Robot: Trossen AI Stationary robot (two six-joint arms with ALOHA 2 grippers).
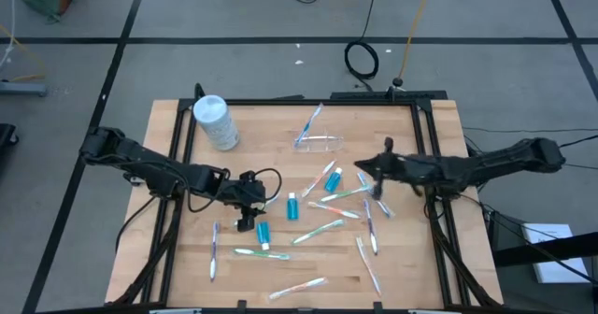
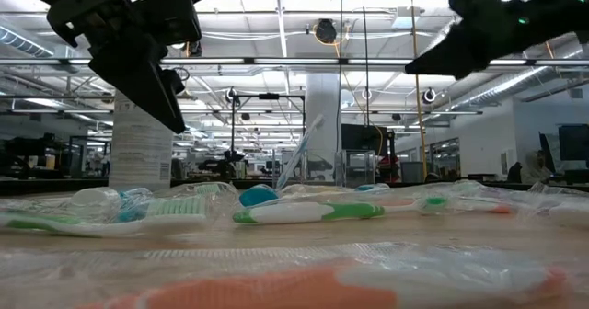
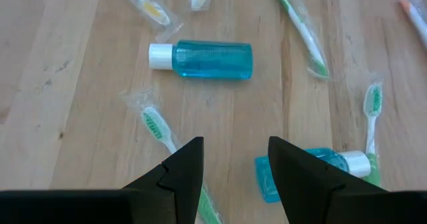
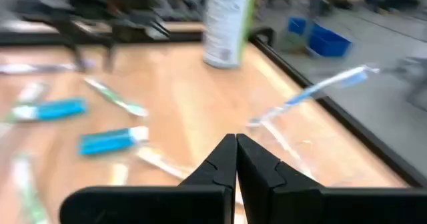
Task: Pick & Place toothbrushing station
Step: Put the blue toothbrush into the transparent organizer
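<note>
A clear cup [image 1: 322, 143] is at the table's far middle, and a blue toothbrush [image 1: 310, 124] slants out of it. Several wrapped toothbrushes [image 1: 327, 228] and three blue tubes [image 1: 292, 206] [image 1: 263, 235] [image 1: 334, 178] lie flat on the table's middle. My left gripper [image 3: 233, 164] is open and empty. It hovers above the table [image 1: 248, 209], with one tube [image 3: 208, 59] ahead of it and another [image 3: 313, 172] beside one finger. My right gripper [image 4: 235, 151] is shut and empty. It is raised above the toothbrushes at the right [image 1: 377, 181].
A larger white-blue container [image 1: 214, 121] stands at the table's far left. A black frame rail [image 1: 420, 127] runs along the table's far and side edges. Bare wood shows at the table's far right [image 1: 392, 127] and left side [image 1: 187, 239].
</note>
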